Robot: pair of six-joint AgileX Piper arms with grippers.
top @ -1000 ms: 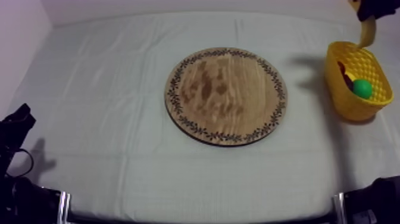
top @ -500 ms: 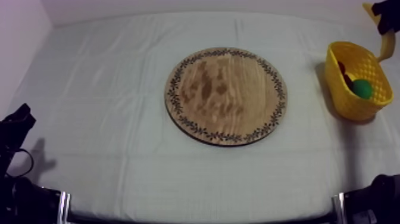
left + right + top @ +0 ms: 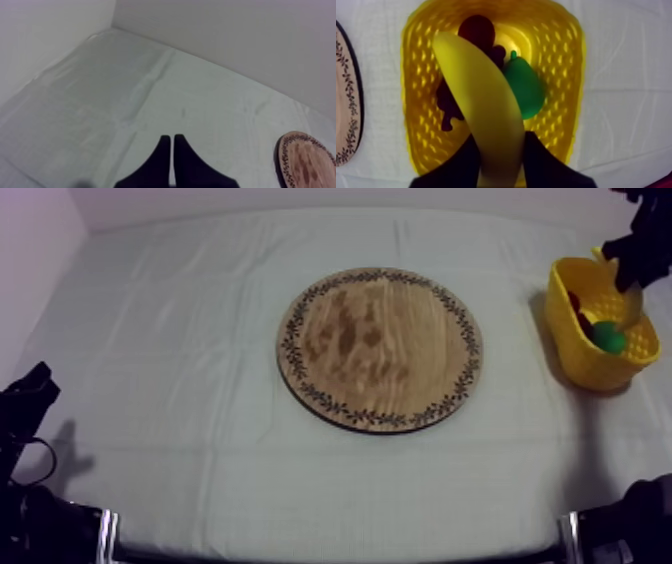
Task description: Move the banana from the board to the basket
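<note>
Over yellow basket (image 3: 571, 100) at surface's (image 3: 150, 338) right edge, right tool (image 3: 501, 137) clamped banana (image 3: 481, 100) near one end; judged light, stiff, slick; left tool (image 3: 172, 142) fingers together.

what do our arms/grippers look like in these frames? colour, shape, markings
Both are matte black. The left gripper has two plain fingers, broad at the base and tapering to blunt tips, with no markings visible. The right gripper has the same black fingers. In the top view the left arm is a black, blocky shape.

Grey-white clothed table (image 3: 180, 338), round wooden board (image 3: 380, 348) mid-table, yellow basket (image 3: 590, 370) — right side
</note>
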